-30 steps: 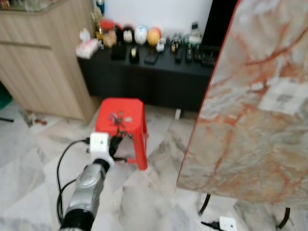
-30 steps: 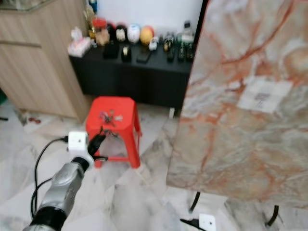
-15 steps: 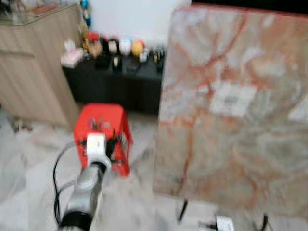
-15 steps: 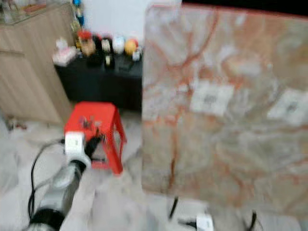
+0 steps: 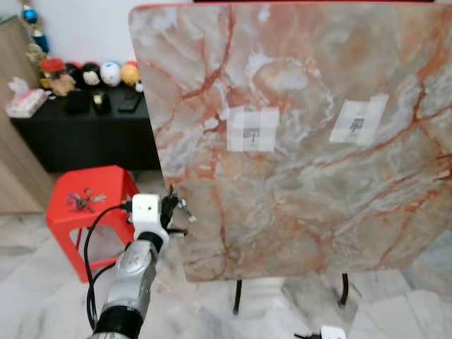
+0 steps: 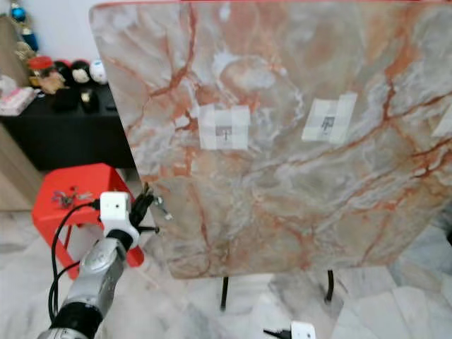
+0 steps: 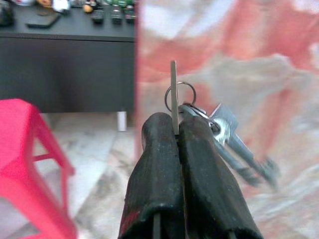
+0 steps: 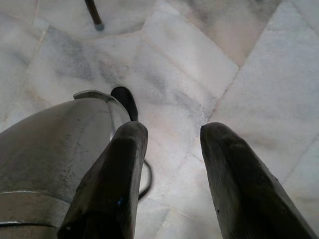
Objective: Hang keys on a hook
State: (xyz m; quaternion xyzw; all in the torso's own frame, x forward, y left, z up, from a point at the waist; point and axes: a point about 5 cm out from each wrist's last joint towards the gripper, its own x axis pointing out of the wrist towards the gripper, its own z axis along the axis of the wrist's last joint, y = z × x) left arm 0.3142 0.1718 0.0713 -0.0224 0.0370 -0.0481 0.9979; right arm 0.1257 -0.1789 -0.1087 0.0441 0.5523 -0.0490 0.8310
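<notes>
Left gripper (image 7: 175, 130) pinched tight on one flat key, blade gripped edge-on between both fingers; the ring and the rest of the keys (image 7: 219, 130) dangle off to one side. In the head views this gripper (image 5: 171, 210) is raised in front of the robot, near the left edge of a big upright marbled board (image 5: 304, 134), apparently not touching it. Right gripper (image 8: 169, 149) hangs idle, fingers parted, nothing held, pointing at the pale marble floor (image 8: 199, 59). Step in hand looks like the carry: keys in grip, hooks not yet reached. Two of the at least three taped patches on the board, one (image 5: 252, 130) nearer, one (image 5: 359, 121) further right, each seem to hold a small hook, though too small to be sure. Next move likely calls for lifting the keys rightward and up to the nearer patch and threading the ring over it. Beyond: a red stool (image 5: 85, 206) with more small items on top, a black cabinet (image 5: 85, 134) lined with trinkets, white wall behind.
</notes>
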